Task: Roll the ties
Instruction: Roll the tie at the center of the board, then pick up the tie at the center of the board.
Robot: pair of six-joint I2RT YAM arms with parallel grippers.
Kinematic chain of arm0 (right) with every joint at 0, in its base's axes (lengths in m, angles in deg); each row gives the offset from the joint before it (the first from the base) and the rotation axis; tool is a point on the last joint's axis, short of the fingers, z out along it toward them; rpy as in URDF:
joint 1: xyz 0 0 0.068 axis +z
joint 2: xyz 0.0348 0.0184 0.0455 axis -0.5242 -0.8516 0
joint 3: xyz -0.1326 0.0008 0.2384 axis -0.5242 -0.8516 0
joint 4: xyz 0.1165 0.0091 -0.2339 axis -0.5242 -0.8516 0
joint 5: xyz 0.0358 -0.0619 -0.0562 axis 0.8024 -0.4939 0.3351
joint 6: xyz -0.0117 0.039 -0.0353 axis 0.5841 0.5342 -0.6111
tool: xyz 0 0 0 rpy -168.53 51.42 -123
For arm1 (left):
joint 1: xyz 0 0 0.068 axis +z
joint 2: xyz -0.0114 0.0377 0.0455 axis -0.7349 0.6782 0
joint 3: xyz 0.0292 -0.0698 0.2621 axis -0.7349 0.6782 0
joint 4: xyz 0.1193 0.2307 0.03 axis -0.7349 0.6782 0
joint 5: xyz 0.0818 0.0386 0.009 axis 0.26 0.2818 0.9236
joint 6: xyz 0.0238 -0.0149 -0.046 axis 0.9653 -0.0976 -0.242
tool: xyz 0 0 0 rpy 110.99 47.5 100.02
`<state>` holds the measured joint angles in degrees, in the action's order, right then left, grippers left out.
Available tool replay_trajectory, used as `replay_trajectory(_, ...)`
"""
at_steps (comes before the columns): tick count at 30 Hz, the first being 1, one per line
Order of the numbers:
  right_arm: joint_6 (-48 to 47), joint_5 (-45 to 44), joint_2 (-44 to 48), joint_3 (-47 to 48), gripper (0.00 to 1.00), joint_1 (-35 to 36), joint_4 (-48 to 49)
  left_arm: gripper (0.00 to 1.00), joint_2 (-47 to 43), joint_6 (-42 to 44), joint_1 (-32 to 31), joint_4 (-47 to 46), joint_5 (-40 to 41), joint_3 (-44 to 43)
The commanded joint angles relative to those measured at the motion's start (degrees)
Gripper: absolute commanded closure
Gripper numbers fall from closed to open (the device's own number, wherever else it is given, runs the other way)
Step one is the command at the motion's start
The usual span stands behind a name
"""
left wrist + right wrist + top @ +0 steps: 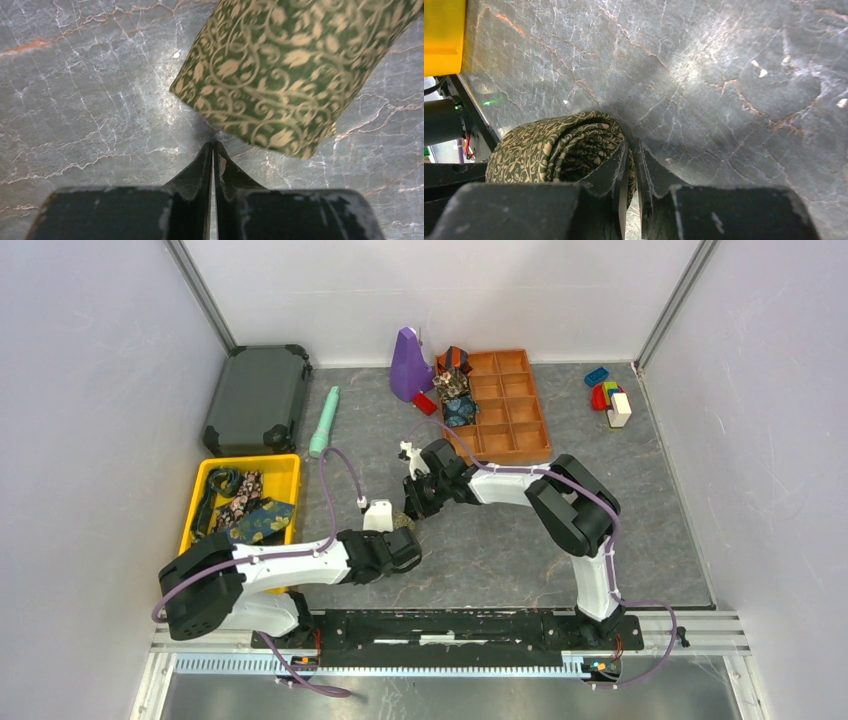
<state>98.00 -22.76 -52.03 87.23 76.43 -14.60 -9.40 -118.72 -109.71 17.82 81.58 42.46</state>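
An olive-gold patterned tie (pixel 406 523) is rolled into a coil and lies on the grey table between my two grippers. In the right wrist view the coil (pixel 549 147) lies on its side. My right gripper (pixel 633 150) is shut on its outer layer, with one finger (pixel 611 167) inside the coil and the other outside. In the left wrist view the coil (pixel 280 70) fills the upper right. My left gripper (pixel 214 146) is shut and empty, its tips at the coil's lower edge. More ties (pixel 245 510) lie loose in a yellow tray (pixel 290 468). Rolled ties (pixel 456 390) sit in an orange box.
The orange compartment box (pixel 515 405) stands at the back centre with a purple object (pixel 408 365) beside it. A teal cylinder (pixel 324 422) and a dark case (pixel 258 398) lie at back left. Toy blocks (pixel 610 397) sit at back right. The yellow tray's corner (pixel 444 30) shows in the right wrist view.
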Motion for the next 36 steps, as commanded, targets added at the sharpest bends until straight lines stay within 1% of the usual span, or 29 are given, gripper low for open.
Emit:
replay_trajectory(1,1.1,-2.3,0.8,-3.3,0.84,1.6,-0.9,0.91,1.3,-3.1,0.1,-4.5,3.5,1.0)
replay_trajectory(6,2.9,-2.1,1.3,-4.8,0.85,2.6,0.6,0.92,2.6,-3.5,0.2,-7.3,4.1,2.1)
replay_trajectory(9,5.2,-2.0,2.3,-7.3,0.88,2.8,2.8,0.92,2.9,-4.1,0.2,-8.6,4.3,2.7)
replay_trajectory(14,12.4,-1.3,4.5,-14.3,0.89,3.2,12.4,0.93,2.8,-4.7,0.2,-10.3,4.4,3.7)
replay_trajectory(19,13.9,-2.3,5.5,-15.9,0.89,3.4,13.8,0.93,2.6,-4.6,0.2,-9.6,4.5,3.7)
replay_trajectory(24,13.1,-4.3,5.6,-15.9,0.89,3.4,12.3,0.93,-0.1,-4.9,0.2,-4.7,4.5,3.7)
replay_trajectory(28,12.1,-6.1,5.3,-15.9,0.89,3.3,11.5,0.92,-4.0,-4.8,0.2,1.4,4.0,3.9)
replay_trajectory(32,10.8,-7.3,4.8,-15.1,0.89,3.3,10.3,0.91,-8.7,-2.4,0.1,4.6,1.0,3.7)
replay_trajectory(36,9.6,-8.4,5.0,-14.3,0.89,3.4,9.3,0.9,-13.2,-0.2,-0.2,10.3,-0.9,1.1)
